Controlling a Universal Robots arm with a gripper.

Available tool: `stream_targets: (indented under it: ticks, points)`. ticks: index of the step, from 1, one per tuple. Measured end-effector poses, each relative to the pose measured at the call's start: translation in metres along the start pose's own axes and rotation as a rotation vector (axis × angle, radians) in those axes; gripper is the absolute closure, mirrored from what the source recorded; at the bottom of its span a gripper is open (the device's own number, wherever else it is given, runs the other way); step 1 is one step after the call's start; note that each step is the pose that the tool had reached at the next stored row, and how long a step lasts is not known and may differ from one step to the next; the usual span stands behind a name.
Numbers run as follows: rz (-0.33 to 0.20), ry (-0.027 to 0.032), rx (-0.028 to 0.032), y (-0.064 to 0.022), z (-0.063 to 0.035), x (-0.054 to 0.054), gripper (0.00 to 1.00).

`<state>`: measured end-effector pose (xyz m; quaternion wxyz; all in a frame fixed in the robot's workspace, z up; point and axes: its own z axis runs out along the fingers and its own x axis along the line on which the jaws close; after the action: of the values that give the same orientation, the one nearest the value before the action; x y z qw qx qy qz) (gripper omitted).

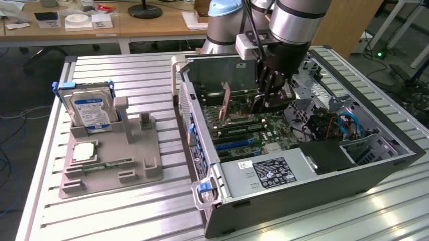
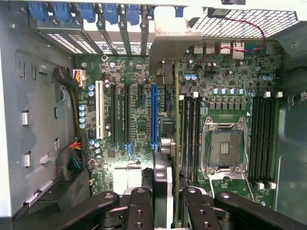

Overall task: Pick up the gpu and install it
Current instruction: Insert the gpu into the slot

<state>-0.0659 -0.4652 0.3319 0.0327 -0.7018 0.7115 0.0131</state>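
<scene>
Now your gripper (image 2: 165, 199) pinches the gpu (image 2: 169, 128) on edge. Its long axis lies along the blue slot (image 2: 154, 115), just beside it.

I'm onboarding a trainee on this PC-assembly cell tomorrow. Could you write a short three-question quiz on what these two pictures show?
1. True or false: the robot's hand is shut on the gpu, a thin dark expansion card with a silver metal bracket, inside the open grey computer case.
2. What stands upright on the grey plastic parts tray beside the case?
A) a boxy silver hard drive with a blue label
B) a cooling fan
C) a power supply
3. Fill in: the metal-framed processor socket on the board is ___ (filled or empty).

Key: 1 true; 2 A; 3 empty.
</scene>
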Motion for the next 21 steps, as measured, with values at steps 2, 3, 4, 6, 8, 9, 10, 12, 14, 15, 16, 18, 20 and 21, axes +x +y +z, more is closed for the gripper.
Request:
stream_targets:
  ticks: [2, 3, 4, 6, 8, 9, 10, 12, 14, 15, 16, 18, 20, 21]
  points:
    - [0.000, 0.0000, 0.0000, 0.0000, 0.0000, 0.0000, 0.72]
    - [0.000, 0.0000, 0.0001, 0.0000, 0.0000, 0.0000, 0.72]
    - [0.000, 0.0000, 0.0003, 0.0000, 0.0002, 0.0001, 0.72]
    - [0.000, 0.0000, 0.0002, 0.0000, 0.0009, 0.0012, 0.72]
    - [0.000, -0.0002, 0.0002, 0.0000, 0.0019, 0.0031, 0.72]
    - [0.000, -0.0017, 0.0004, 0.0001, 0.0025, 0.0036, 0.72]
    - [0.000, -0.0051, 0.0002, 0.0001, 0.0030, 0.0038, 0.72]
    - [0.000, -0.0090, 0.0002, 0.0001, 0.0037, 0.0038, 0.72]
    - [0.000, -0.0090, 0.0000, 0.0002, 0.0039, 0.0039, 0.72]
    - [0.001, -0.0090, 0.0001, 0.0002, 0.0042, 0.0039, 0.72]
    - [0.001, -0.0090, 0.0001, 0.0002, 0.0043, 0.0039, 0.72]
    - [0.002, -0.0079, 0.0003, 0.0006, 0.0048, 0.0039, 0.72]
    - [0.003, -0.0070, 0.0003, 0.0011, 0.0052, 0.0040, 0.72]
    - [0.003, -0.0069, 0.0003, 0.0010, 0.0052, 0.0040, 0.72]
